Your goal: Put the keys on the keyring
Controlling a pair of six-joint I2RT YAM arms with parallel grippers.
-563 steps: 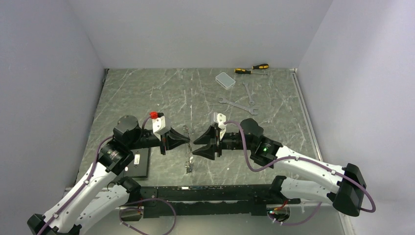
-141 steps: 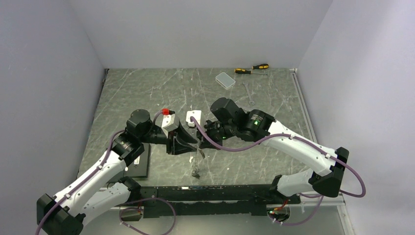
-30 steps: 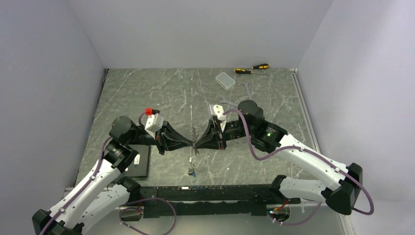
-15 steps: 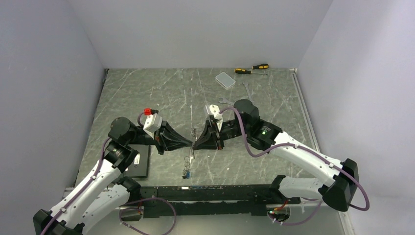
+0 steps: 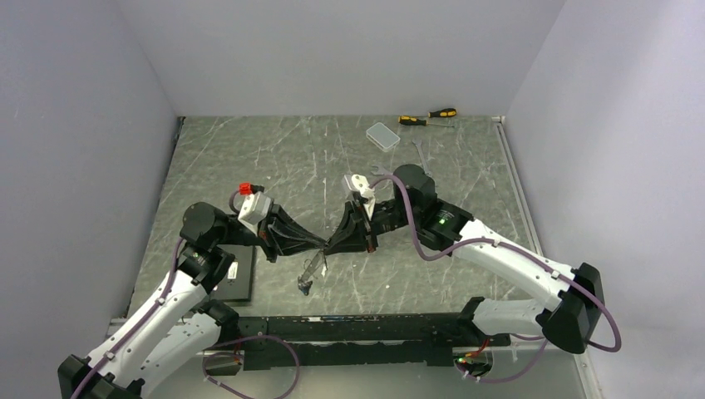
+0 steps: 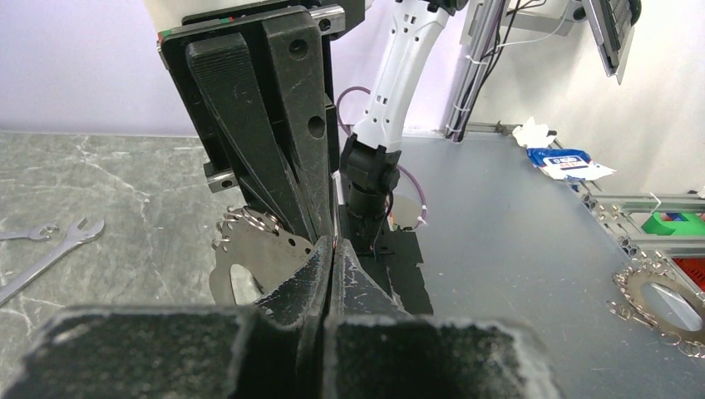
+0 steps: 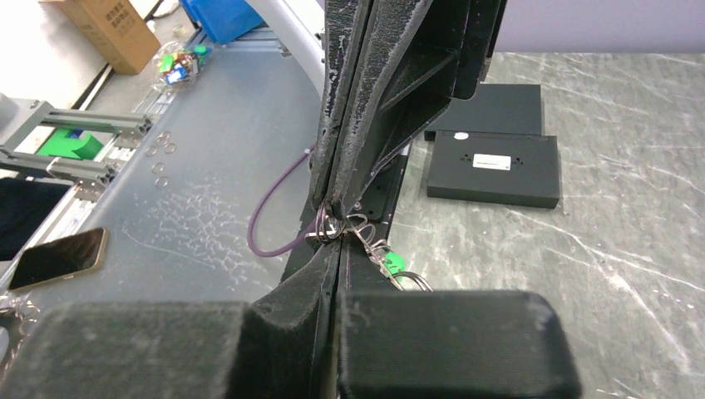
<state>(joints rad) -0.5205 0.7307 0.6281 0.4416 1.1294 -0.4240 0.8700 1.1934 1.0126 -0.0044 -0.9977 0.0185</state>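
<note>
My left hand [image 5: 318, 243] is pressed shut on the thin silver wire of the keyring [image 7: 330, 225]; my right hand [image 5: 332, 243] is shut too, tip to tip against the left, and I cannot tell whether it nips the wire; its flat metal plate hangs slanting below over the bench [image 5: 249, 158], edged with small rings, one green-tagged.
</note>
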